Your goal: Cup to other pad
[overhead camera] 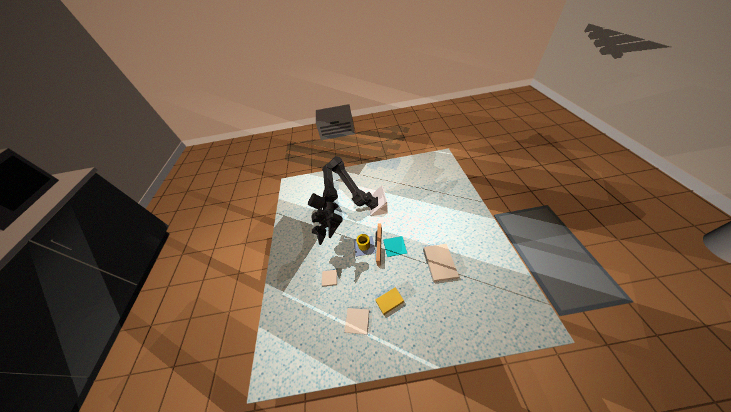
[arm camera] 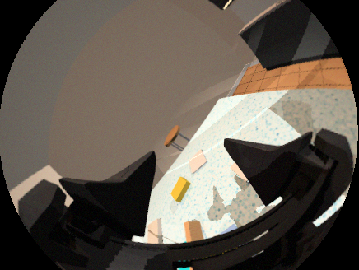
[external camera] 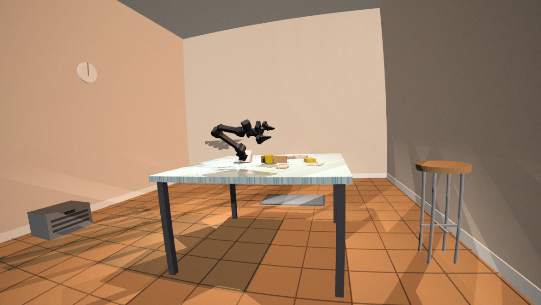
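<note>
Yellow cup stands upright on its bluish pad, beside an orange board on the tabletop. Jaws gape wide, empty, raised well apart from it. Descending off-centre could clip the rim and spill marbles.

Speckled pale desk on dark legs. Lying on it: yellow cup on a bluish pad, upright orange slat, teal square, tan slab, yellow block, two pale tiles.
</note>
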Robot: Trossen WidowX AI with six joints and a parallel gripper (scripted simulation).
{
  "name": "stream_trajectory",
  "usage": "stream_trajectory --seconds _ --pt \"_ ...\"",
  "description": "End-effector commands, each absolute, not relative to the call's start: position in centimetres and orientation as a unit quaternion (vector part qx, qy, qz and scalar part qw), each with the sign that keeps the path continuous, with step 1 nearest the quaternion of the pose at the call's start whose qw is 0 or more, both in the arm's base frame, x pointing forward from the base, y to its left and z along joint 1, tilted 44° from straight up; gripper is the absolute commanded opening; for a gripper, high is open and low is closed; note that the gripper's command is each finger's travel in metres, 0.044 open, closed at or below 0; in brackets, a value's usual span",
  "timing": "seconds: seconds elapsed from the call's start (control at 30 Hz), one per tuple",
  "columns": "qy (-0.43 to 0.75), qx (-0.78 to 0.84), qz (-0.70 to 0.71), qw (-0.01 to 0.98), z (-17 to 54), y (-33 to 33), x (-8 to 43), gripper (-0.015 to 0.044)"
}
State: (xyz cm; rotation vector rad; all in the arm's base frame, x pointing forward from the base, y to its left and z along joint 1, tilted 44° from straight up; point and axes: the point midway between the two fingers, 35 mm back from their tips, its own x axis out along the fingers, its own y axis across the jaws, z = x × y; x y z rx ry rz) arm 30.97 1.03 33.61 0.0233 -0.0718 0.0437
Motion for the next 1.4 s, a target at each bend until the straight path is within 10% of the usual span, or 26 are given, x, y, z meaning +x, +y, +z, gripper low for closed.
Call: stream_trajectory --seconds 0.0,0.27,0.57,0.7,1.37 --pt "-0.027 0.009 0.021 0.999 33.3 1.1 31.1 0.0374" --pt "0.340 -0.185 0.024 0.922 19.2 4.0 32.4 0.0166" --pt "0.609 -0.518 0.111 0.591 11.8 4.6 24.8 0.0166" --pt "0.638 -0.617 0.141 0.438 12.6 4.2 23.1 0.0166" --pt "0.639 -0.620 0.142 0.433 12.6 4.0 23.1 0.0166"
